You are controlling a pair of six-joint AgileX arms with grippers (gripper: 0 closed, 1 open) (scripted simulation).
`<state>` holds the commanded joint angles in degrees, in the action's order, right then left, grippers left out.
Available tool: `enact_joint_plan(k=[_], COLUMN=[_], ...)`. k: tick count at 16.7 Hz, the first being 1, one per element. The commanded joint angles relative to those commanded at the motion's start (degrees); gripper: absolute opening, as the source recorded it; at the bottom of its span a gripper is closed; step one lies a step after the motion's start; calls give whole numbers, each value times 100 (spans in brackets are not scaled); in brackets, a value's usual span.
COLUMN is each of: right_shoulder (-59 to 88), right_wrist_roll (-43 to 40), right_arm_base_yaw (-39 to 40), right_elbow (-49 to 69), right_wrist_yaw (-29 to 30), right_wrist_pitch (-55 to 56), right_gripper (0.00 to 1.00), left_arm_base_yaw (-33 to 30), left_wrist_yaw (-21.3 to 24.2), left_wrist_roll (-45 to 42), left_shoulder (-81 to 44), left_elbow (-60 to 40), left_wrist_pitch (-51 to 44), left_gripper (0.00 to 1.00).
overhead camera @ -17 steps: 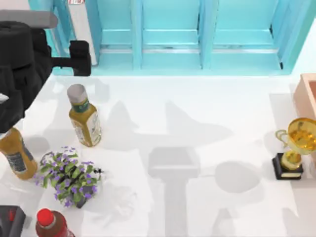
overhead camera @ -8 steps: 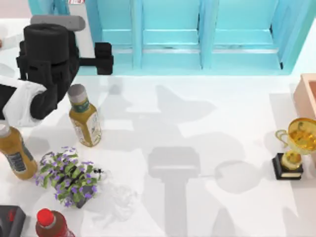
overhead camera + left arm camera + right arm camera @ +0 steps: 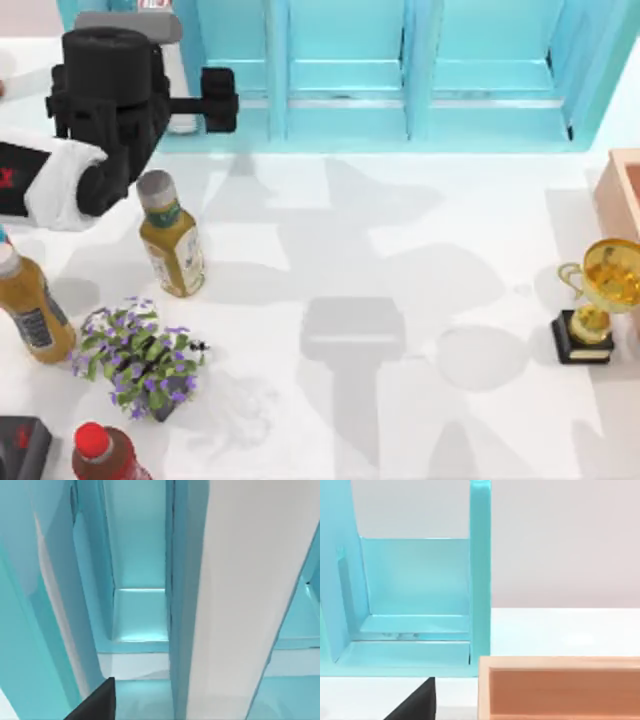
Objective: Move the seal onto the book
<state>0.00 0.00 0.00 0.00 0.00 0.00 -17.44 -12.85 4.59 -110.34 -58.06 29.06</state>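
Top view: my left gripper [image 3: 218, 100] hovers at the teal shelf's [image 3: 430, 75] left end, behind an amber bottle [image 3: 170, 240]; wide or narrow, I cannot tell. Left wrist view: shelf uprights [image 3: 240, 580] close ahead. Right wrist view: my parked right gripper [image 3: 415, 702] faces the shelf's right end, beside a wooden box [image 3: 560, 690]. Where the seal and the book lie, I cannot tell.

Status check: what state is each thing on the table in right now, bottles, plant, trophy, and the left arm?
Grey-capped bottle: capped, upright.
Amber bottle: capped, upright, at left edge.
Red-capped bottle: capped.
Flower pot: upright, in bloom.
Trophy: upright on its black base.
Left arm: raised near the teal shelf.
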Motion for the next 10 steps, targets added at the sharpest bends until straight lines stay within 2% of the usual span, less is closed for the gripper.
enact_joint_plan(k=[10], right_shoulder=[0], right_wrist_roll=[0], right_arm_base_yaw=[0], right_elbow=[0], right_wrist_yaw=[0], right_wrist_pitch=[0], right_gripper=[100], left_arm_base_yaw=[273], left_wrist_yaw=[275], left_wrist_roll=[-110], left_shoulder=[-1618], left_elbow=[-1589], left_wrist_pitch=[30], left_gripper=[100])
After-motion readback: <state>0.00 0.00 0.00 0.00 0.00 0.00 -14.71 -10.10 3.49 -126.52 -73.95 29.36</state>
